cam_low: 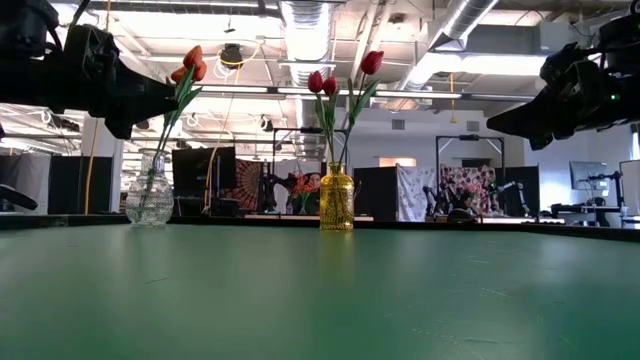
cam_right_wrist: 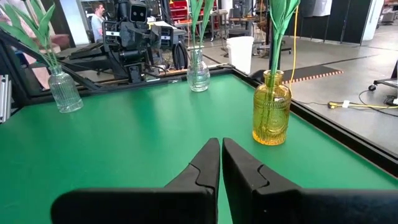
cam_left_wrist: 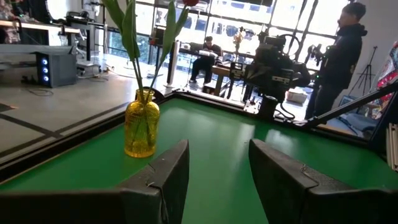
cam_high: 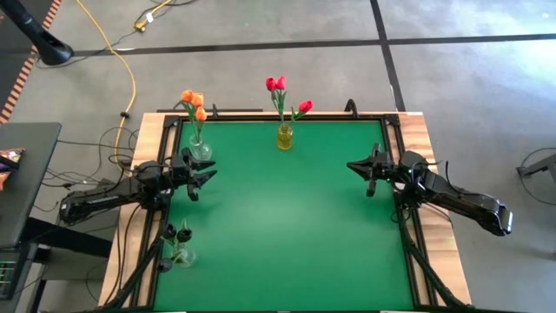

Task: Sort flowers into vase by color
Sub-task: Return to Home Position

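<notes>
1. Nearest, at the near left corner of the tabletop (cam_high: 287, 226), the black flowers (cam_high: 177, 232) stand bunched in a small clear vase (cam_high: 183, 256). Their stems are down and their heads up, so this colour has a vase to itself.
2. Midway along the left edge lies the left arm (cam_high: 113, 198). The left jaws are spread apart with nothing between them and point inward across the green. They sit between the 2 clear vases and touch neither.
3. Opposite, the right arm (cam_high: 452, 196) reaches in from the right edge, and the right jaws are pressed together on nothing. Both arms sit at the sides, which I judge to be a resting pose that keeps them away from the vases.
4. Farther off, near the far left corner, the orange flowers (cam_high: 193, 99) rise from a second clear vase (cam_high: 201, 150), just beyond the left jaws.
5. Farthest, at the middle of the far edge, 3 red flowers (cam_high: 278, 84) stand in a yellow vase (cam_high: 285, 136), well apart from both arms. With each colour in its own vase, the sorting looks finished.
</notes>
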